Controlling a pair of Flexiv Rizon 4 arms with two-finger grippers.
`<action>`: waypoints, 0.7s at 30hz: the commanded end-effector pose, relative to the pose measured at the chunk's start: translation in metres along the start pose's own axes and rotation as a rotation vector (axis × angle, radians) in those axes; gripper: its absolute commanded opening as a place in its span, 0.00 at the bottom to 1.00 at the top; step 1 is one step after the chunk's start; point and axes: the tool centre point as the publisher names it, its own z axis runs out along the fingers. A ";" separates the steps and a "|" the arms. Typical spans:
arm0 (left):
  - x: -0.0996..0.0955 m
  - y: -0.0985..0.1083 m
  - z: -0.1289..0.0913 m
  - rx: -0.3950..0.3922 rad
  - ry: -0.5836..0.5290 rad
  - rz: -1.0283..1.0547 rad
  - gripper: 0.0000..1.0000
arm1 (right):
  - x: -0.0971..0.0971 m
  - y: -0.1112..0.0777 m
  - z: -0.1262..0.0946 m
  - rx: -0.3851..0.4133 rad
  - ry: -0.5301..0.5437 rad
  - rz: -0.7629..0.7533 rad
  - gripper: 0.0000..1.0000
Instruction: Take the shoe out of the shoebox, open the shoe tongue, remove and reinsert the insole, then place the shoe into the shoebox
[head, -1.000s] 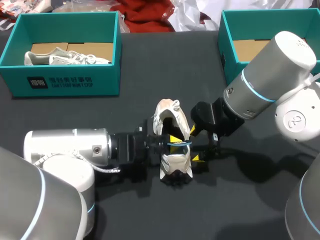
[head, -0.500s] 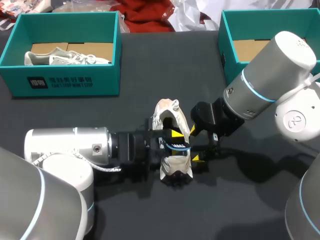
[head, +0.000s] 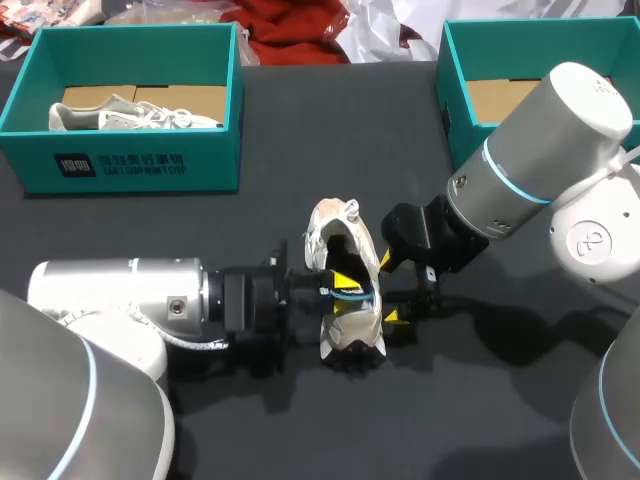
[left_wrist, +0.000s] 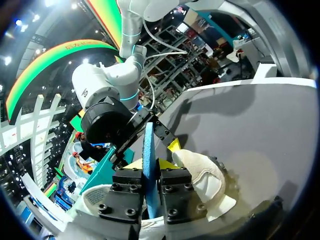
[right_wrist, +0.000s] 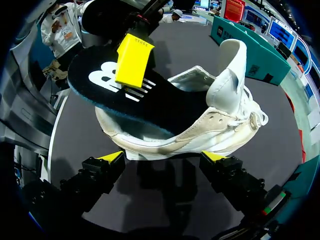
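A white and beige shoe (head: 352, 335) lies on the dark table between my two arms, heel toward the front. A dark insole (head: 348, 291) with a teal edge sticks partway out of its opening. My left gripper (head: 338, 290) is shut on the insole (left_wrist: 148, 145), its yellow tips (left_wrist: 171, 145) pinching the thin edge. From the right wrist, the insole (right_wrist: 160, 105) slants up out of the shoe (right_wrist: 220, 125) with a left fingertip (right_wrist: 132, 60) on top. My right gripper (right_wrist: 165, 157) stands open against the shoe's right side (head: 390, 288), its tips apart.
A teal shoebox (head: 130, 165) at the back left holds another pale shoe (head: 130, 115). A second teal shoebox (head: 460, 90) sits at the back right, partly hidden by my right arm, with only cardboard showing inside. Bare dark table lies in front of the shoe.
My left arm has drawn back to the left, and the insole has shifted with it in the shoe's opening. The right arm and the shoe have stayed put.
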 end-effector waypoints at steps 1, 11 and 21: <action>0.005 0.004 0.005 -0.017 0.006 0.012 0.00 | 0.001 0.000 0.001 0.001 -0.003 0.001 1.00; 0.006 0.032 0.007 -0.038 0.004 -0.030 0.00 | 0.001 0.000 0.001 0.001 -0.003 0.001 1.00; 0.003 0.025 0.001 -0.036 0.005 -0.065 0.25 | 0.001 0.000 0.001 0.001 -0.003 0.001 1.00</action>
